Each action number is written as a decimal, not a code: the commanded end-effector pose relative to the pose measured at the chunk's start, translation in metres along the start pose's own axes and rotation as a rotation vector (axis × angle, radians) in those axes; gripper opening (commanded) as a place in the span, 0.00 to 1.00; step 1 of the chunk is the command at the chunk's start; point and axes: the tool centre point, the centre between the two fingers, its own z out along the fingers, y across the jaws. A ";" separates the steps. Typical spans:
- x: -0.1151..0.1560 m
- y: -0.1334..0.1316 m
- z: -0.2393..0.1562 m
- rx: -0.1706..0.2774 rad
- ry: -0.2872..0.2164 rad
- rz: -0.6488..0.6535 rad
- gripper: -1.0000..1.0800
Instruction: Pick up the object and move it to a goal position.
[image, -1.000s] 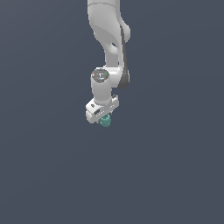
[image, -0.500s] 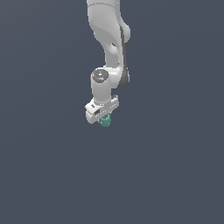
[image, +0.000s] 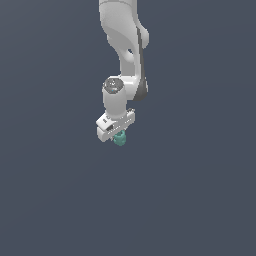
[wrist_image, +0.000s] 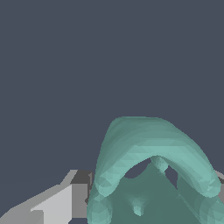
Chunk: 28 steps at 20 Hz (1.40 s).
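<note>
Exterior view first: the small teal-green, rounded, lumpy object (image: 119, 139) sits at the very tip of the white robot gripper (image: 117, 133), showing just below the gripper's pale crossbar. The jaws are closed onto it, with only the lower part of the object poking out beneath them. Set against the frames from a second and half a second ago, nothing has visibly shifted: the object hangs at the same spot under the gripper, and the white jointed arm (image: 125, 50) comes down from the upper edge in the same bent pose. Around them is only the flat dark grey-blue background (image: 50, 190), so whether the object is lifted off a surface cannot be told.

From the wrist view, the object (wrist_image: 151, 175) fills the near part of the picture as a curved teal arch over a bumpy body, with a light grey finger (wrist_image: 65, 203) pressed against one side of it.
</note>
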 end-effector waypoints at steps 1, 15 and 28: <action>0.003 0.006 -0.008 0.000 0.001 0.000 0.00; 0.033 0.069 -0.090 0.001 0.001 -0.001 0.00; 0.059 0.120 -0.152 0.001 0.000 -0.001 0.00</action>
